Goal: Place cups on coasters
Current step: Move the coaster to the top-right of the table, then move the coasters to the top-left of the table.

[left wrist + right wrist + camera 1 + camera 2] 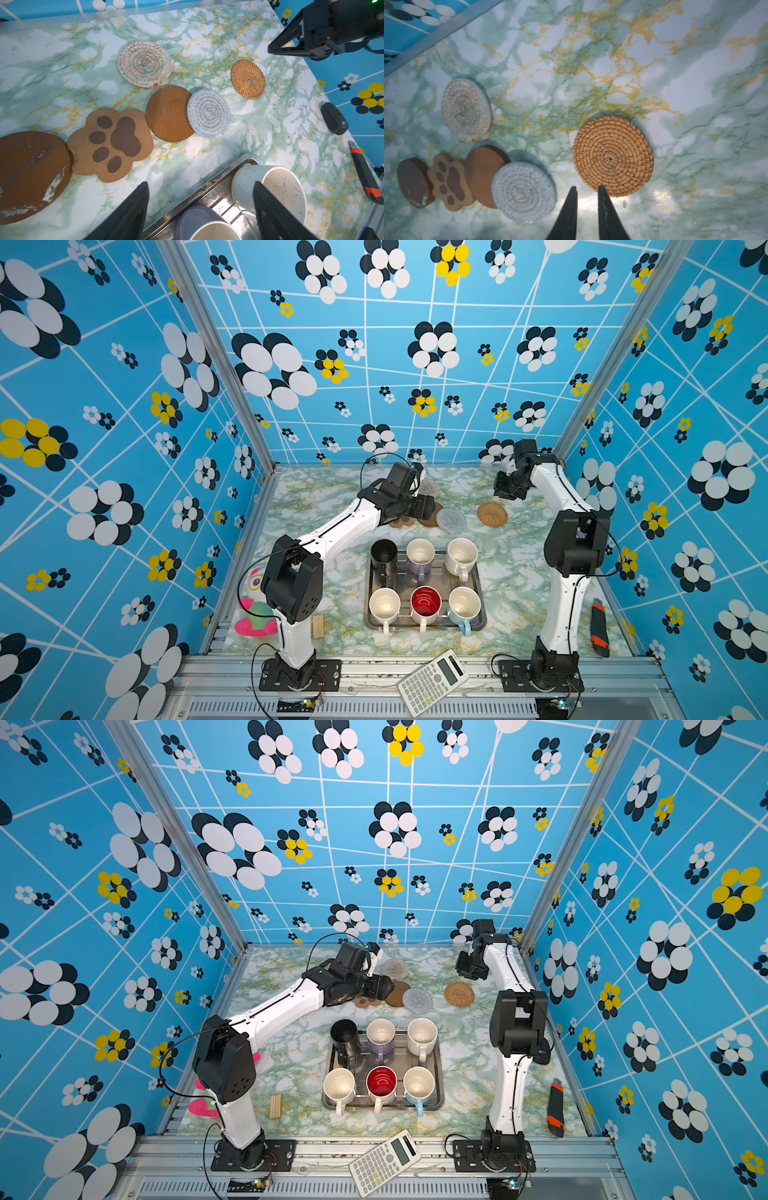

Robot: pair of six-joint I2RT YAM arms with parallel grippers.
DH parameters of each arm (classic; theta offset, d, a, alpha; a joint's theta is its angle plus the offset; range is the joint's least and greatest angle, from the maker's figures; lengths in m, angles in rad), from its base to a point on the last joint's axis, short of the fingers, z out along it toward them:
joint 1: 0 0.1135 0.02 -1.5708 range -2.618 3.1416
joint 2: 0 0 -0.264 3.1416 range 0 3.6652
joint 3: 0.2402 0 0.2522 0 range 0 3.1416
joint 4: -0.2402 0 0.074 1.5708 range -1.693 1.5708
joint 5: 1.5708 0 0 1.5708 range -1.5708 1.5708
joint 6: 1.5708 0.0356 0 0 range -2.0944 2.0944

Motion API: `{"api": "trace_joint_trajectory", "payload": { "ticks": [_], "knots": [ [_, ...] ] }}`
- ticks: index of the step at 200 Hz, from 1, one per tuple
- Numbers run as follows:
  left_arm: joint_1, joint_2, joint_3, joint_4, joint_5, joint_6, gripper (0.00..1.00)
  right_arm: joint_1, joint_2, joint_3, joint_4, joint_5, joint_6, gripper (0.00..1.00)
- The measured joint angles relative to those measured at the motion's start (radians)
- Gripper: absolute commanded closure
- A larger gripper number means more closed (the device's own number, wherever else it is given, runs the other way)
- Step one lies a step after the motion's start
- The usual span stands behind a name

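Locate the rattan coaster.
In both top views the rattan coaster lies flat on the table's far right part, apart from the grey-blue coaster to its left, behind the speckled cup.

Bright even light; right wrist view blurry, glaring tabletop.

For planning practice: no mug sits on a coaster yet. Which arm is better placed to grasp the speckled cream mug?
Probably left: the open left gripper hangs near the speckled cream mug; the right gripper is farther off, by the rattan coaster.

No legible text (calculator keys too small).
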Motion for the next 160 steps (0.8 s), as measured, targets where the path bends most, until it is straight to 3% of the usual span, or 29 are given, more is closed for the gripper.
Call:
{"api": "trace_joint_trajectory", "payload": {
  "ticks": [78,116,160],
  "knots": [
    [0.032,0.146,0.207,-0.218,-0.364,0.146,0.13,0.197,-0.053,-0.084,0.021,-0.019,-0.032,0.57],
    [0.105,0.276,0.273,-0.285,-0.417,0.194,0.13,0.232,-0.053,-0.121,0.027,-0.022,-0.032,0.56],
    [0.201,0.408,0.362,-0.324,-0.400,0.206,0.15,0.225,-0.053,-0.209,0.055,-0.022,-0.031,0.56]
  ]
}}
